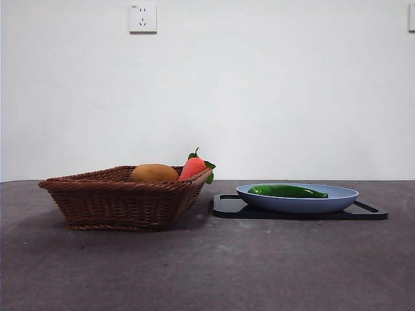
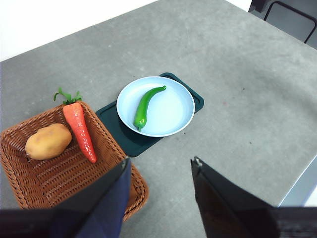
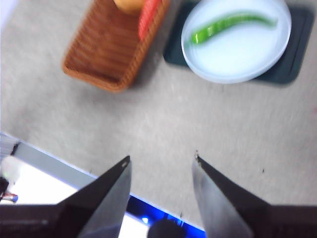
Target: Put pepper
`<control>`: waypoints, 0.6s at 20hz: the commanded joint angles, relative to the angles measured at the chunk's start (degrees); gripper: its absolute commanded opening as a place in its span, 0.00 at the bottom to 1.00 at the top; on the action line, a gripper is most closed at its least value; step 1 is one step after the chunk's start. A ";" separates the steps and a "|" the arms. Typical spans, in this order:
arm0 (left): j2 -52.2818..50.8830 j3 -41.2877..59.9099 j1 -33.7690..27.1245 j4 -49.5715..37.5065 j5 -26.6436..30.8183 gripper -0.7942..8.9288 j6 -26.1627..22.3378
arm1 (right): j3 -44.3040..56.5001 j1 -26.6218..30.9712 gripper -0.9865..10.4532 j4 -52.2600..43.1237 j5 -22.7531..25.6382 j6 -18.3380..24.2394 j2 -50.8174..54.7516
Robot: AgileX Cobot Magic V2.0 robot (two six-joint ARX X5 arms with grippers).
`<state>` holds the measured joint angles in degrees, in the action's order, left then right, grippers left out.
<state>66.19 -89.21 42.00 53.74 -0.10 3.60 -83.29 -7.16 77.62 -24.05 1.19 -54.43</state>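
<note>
Front view: pepper [image 1: 287, 191] lying flat in blue plate [image 1: 297, 198], plate seated on black tray [image 1: 299, 211]. Wicker basket [image 1: 123, 198] at 9 o'clock of the plate, just beside the tray, holding a potato [image 1: 154, 173] and a carrot [image 1: 193, 167] propped on the rim nearest the plate. Grey table [image 1: 207, 272] under all items; wall socket [image 1: 142, 18] at 12 o'clock. No arms visible here.

Left wrist view: left gripper [image 2: 161, 168] held high over the table, jaws spread apart, gripping nothing. Pepper [image 2: 145, 106] resting inside the plate [image 2: 173, 111], stem tip toward the rim, well apart from the jaws. Carrot [image 2: 79, 129] and potato [image 2: 48, 141] side by side in the basket [image 2: 49, 178].

Right wrist view: right gripper [image 3: 162, 163] raised above the table edge, jaws spread apart, empty. Image blurred. Pepper [image 3: 228, 26] lying across the plate [image 3: 237, 59]; basket [image 3: 111, 49] beside the tray [image 3: 292, 69].
</note>
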 commanded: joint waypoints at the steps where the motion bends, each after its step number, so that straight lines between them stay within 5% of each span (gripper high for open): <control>1: 0.79 -1.16 0.28 0.35 0.11 0.31 -0.70 | -1.01 -0.13 0.28 0.92 0.02 1.33 2.12; 4: 0.79 -1.16 0.28 1.31 0.09 0.26 -0.66 | -1.01 -0.13 0.17 0.92 0.07 1.31 2.99; 6: 0.79 -1.16 0.28 2.05 0.11 0.10 -0.66 | -1.01 -0.15 0.09 0.92 0.00 2.54 2.95; 12: 0.79 -1.16 0.28 1.79 0.09 0.09 -0.63 | -1.01 -0.13 0.10 0.85 0.09 3.19 1.77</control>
<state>66.37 -89.21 42.00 56.07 -0.12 3.46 -83.35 -7.16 77.62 -24.01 3.81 -52.07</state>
